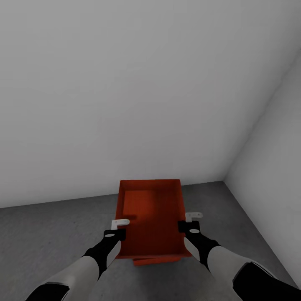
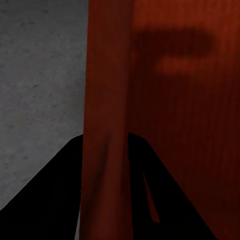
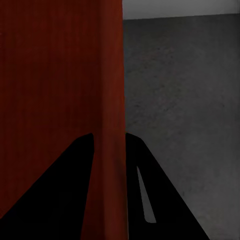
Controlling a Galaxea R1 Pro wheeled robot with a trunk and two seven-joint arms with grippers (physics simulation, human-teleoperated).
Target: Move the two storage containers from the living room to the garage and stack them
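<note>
Orange-red storage container (image 1: 150,217), pinched at its side walls by left gripper (image 1: 120,222) and right gripper (image 1: 193,218), above a second container (image 1: 155,262) on the garage's concrete floor (image 1: 50,238), near pale grey walls (image 1: 125,83).

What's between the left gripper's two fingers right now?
The thin side wall of the held storage container: the left wrist view shows the left gripper straddling it, one finger inside, one outside above the concrete floor.

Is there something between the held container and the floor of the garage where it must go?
Yes: under the held container, gripped by the left gripper and right gripper, a second orange-red edge shows. It looks like the other container, so stacking there fits.
</note>
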